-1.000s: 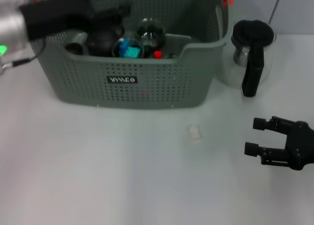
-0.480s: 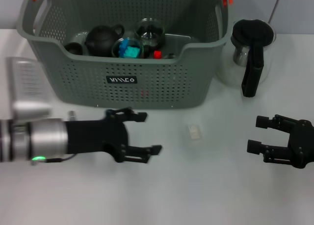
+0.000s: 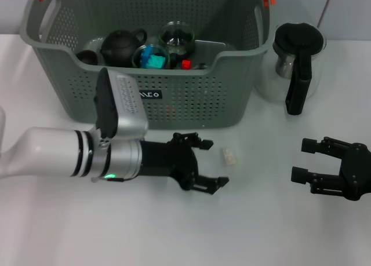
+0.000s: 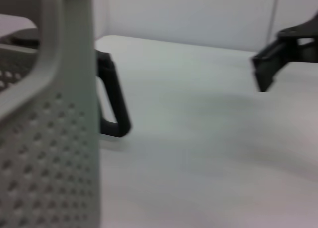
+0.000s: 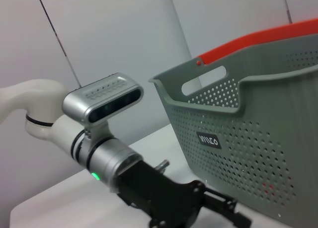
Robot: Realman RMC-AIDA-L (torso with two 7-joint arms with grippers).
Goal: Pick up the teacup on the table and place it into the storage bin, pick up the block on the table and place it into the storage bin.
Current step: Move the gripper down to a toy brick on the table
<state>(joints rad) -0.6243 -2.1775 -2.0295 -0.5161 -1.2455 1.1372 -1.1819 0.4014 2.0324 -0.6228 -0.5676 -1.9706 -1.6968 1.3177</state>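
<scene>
The grey perforated storage bin (image 3: 174,101) stands at the back of the table; its wall also shows at the left of the left wrist view (image 4: 49,148) and the right of the right wrist view (image 5: 258,123). Inside lie a black teapot (image 3: 122,46), a small dark cup (image 3: 87,55) and two glass cups (image 3: 177,37); I cannot tell which is the teacup. A small white block (image 3: 230,156) lies on the table in front of the bin. My left gripper (image 3: 213,163) is open, low over the table, just left of the block and not touching it. My right gripper (image 3: 300,159) hovers open and empty at the right.
A glass pitcher (image 3: 295,60) with a black lid and handle stands to the right of the bin; its handle (image 4: 114,104) shows in the left wrist view. The white table (image 3: 174,231) extends bare toward the front edge.
My left arm left the bin, dropped to the table at the left, then swept right until its open gripper reached the block's side. The right gripper barely moved.
</scene>
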